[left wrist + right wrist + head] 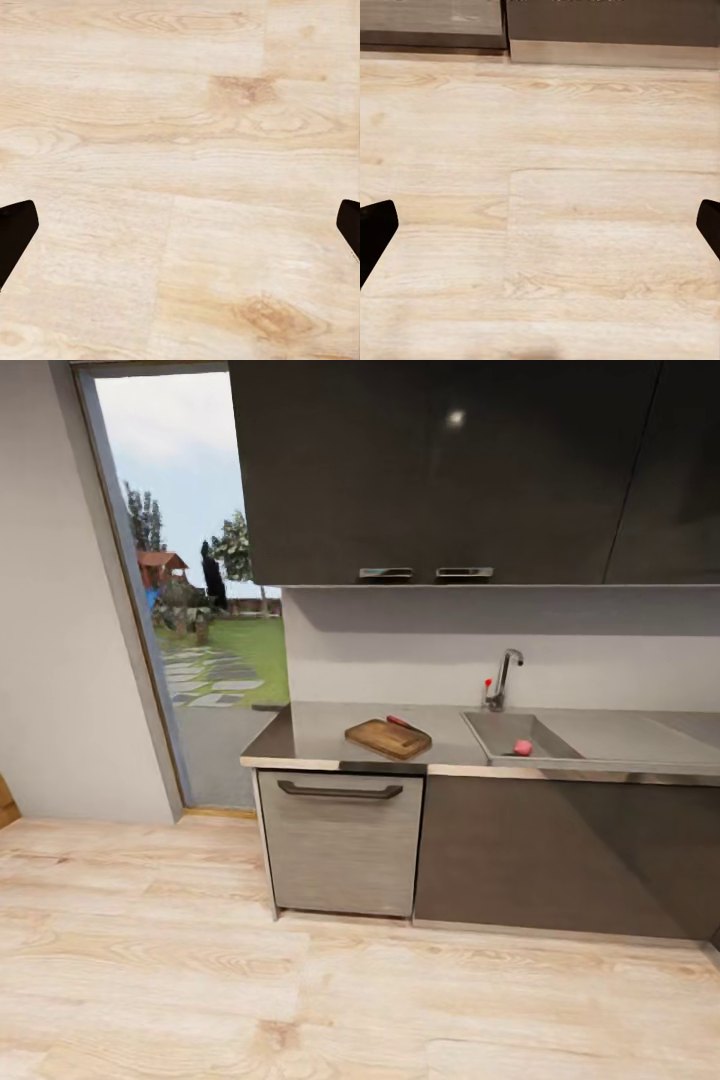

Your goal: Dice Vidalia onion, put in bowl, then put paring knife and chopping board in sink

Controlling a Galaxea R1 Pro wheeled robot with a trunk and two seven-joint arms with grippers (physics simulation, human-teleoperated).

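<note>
Head view: Vidalia onion (522,747) sits in sink (505,731).

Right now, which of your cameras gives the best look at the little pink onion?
The head view. There the Vidalia onion sits in the sink, to the right of the chopping board on the countertop. Both wrist views look down at the wood floor between open gripper fingers, so they give nothing of the onion.
</note>
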